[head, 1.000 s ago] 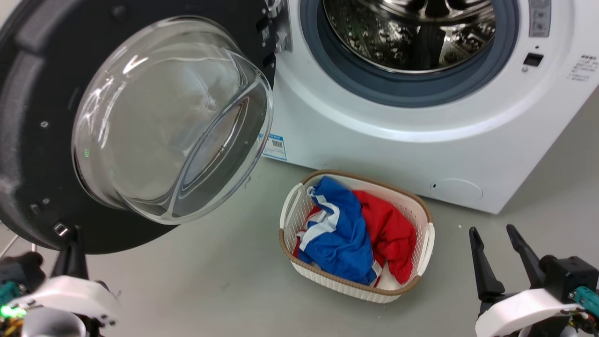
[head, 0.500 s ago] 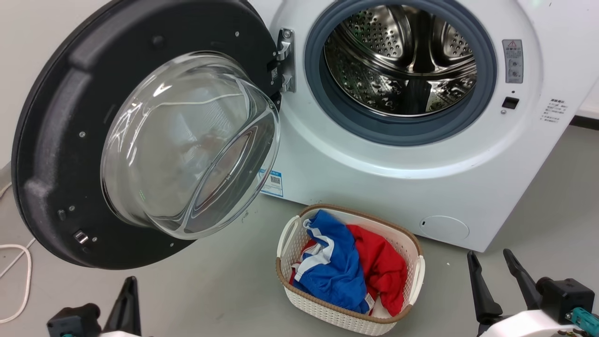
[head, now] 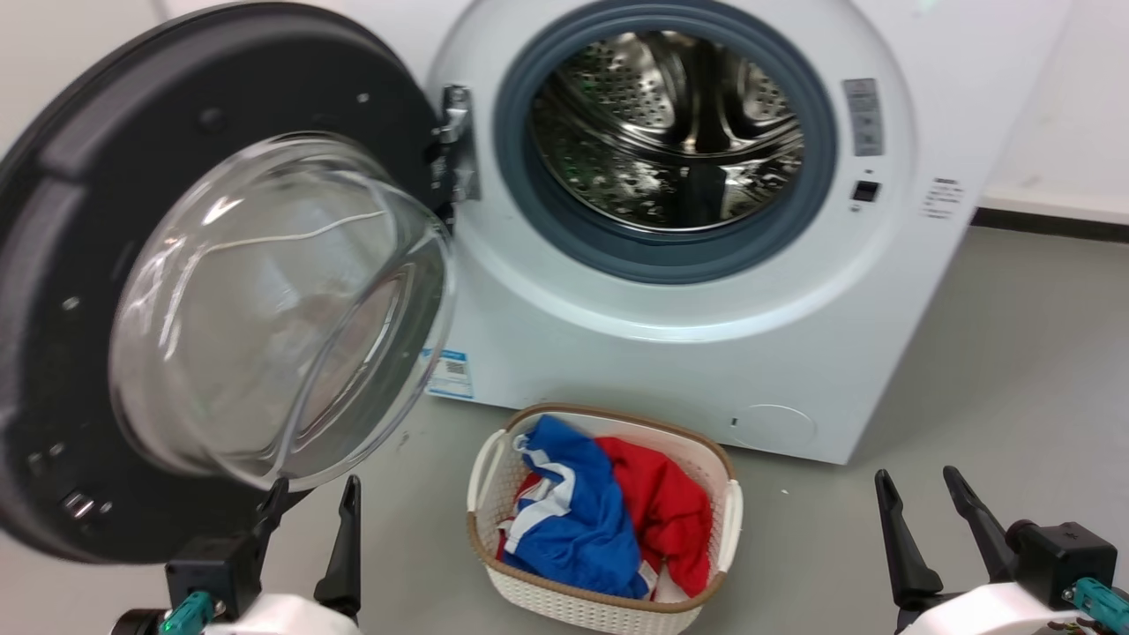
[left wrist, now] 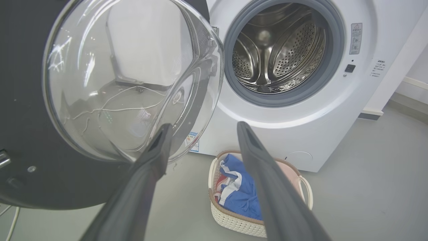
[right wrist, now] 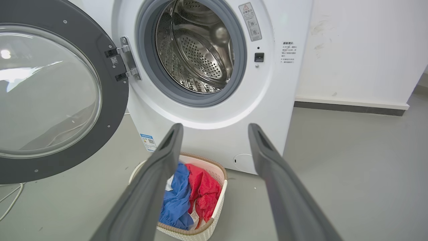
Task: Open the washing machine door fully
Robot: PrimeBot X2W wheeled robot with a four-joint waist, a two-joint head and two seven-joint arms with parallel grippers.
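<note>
The left gripper sat low, fingers pointing up, spread apart and empty. Their tips were just under the glass bowl of the washing machine door; contact could not be told. The door stood swung wide left of the drum. The right gripper rested low, its fingers likewise apart and empty.

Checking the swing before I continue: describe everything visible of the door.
The door is round, black, with a bulging clear glass bowl at its centre and small screws on its inner face. It hangs on a metal hinge, swung wide open, inner face toward the robot. The open left gripper sits just below it, seemingly not touching.
</note>
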